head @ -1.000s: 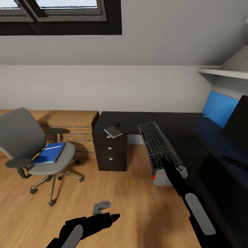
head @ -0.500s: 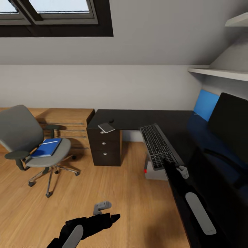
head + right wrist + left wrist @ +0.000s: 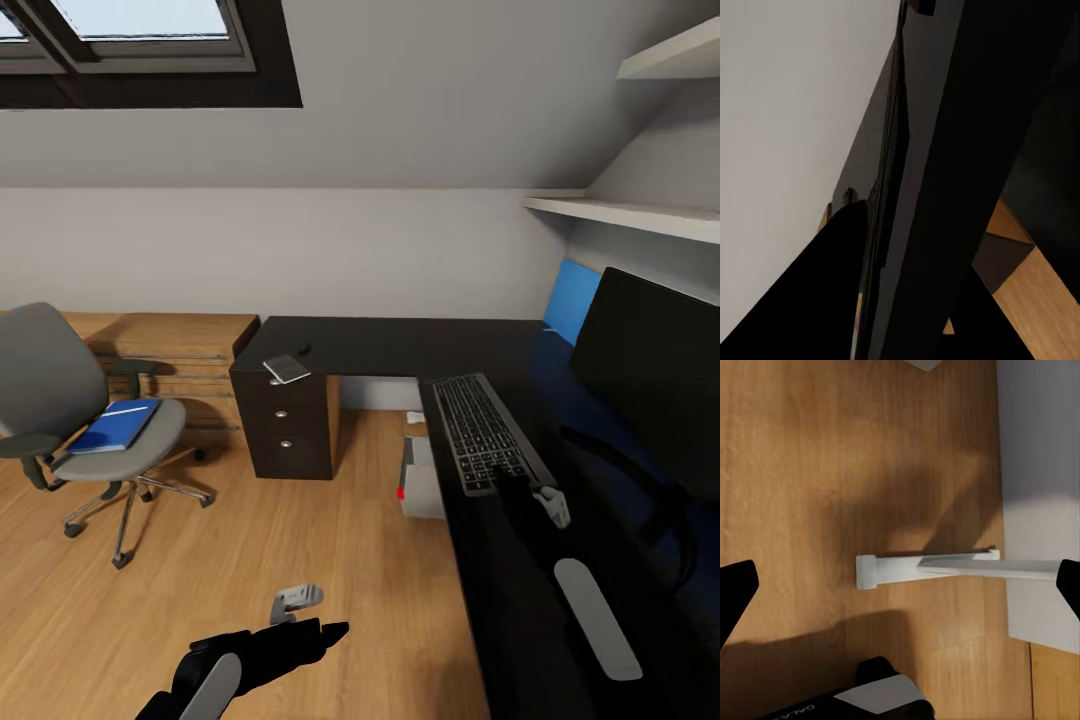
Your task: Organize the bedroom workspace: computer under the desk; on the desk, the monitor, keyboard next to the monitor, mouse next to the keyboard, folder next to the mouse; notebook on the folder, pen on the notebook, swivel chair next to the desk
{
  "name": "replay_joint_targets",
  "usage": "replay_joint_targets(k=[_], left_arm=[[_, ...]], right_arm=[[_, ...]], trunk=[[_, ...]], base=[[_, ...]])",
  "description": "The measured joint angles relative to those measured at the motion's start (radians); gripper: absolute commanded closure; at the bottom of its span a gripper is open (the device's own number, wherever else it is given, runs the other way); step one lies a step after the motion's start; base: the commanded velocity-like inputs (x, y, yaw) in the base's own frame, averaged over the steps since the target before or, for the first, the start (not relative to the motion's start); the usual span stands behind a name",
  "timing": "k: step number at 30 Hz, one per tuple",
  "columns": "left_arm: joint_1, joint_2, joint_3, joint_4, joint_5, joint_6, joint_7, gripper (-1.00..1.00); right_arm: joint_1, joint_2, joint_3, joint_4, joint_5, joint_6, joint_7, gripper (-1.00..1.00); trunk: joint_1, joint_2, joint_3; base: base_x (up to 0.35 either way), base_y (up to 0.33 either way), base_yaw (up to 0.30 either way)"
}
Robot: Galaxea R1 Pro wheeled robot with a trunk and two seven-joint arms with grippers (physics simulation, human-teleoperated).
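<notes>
Even, soft daylight from the skylight [image 3: 140,20] renders sharply; the glossy black counter [image 3: 520,560] swallows detail around the right claw [image 3: 510,490], and soft shadows pool on the floor [image 3: 802,472] beneath the left claw [image 3: 900,585].

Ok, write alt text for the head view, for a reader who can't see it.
The right gripper holds the near end of a keyboard over a black desk, beside a dark monitor. Across the wood floor, a grey swivel chair carries a blue folder.
</notes>
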State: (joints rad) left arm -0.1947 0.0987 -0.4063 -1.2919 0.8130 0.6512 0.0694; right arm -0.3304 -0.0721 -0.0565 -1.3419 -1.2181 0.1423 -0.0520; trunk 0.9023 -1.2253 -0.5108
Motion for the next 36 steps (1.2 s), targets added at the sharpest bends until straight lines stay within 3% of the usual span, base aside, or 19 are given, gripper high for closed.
replay_joint_targets(k=[3,10,17,22,36], left_arm=[[0.0,0.0,0.0,0.0,0.0,0.0,0.0,-1.0],[0.0,-0.001,0.0,0.0,0.001,0.001,0.0,-1.0],[0.0,-0.002,0.0,0.001,0.001,0.001,0.001,-1.0],[-0.001,-0.002,0.0,0.001,0.001,0.002,0.0,-1.0],[-0.001,-0.001,0.0,0.0,0.0,0.001,0.0,-1.0]], right_arm=[[0.0,-0.005,-0.025,0.004,0.003,0.019,-0.003,1.0],[0.0,-0.037,-0.038,0.054,0.0,0.092,-0.022,1.0],[-0.001,-0.037,-0.057,0.048,-0.003,0.091,-0.015,1.0],[0.001,-0.038,-0.063,-0.011,-0.007,0.098,-0.008,1.0],[0.001,-0.038,-0.062,-0.004,-0.006,0.101,-0.003,1.0]], trunk=[[0.0,0.0,0.0],[0.0,0.0,0.0],[0.0,0.0,0.0],[0.0,0.0,0.0],[0.0,0.0,0.0]], base=[[0.0,-0.016,0.0],[0.0,-0.003,0.0],[0.0,0.0,0.0],[0.0,0.0,0.0],[-0.026,0.0,0.0]])
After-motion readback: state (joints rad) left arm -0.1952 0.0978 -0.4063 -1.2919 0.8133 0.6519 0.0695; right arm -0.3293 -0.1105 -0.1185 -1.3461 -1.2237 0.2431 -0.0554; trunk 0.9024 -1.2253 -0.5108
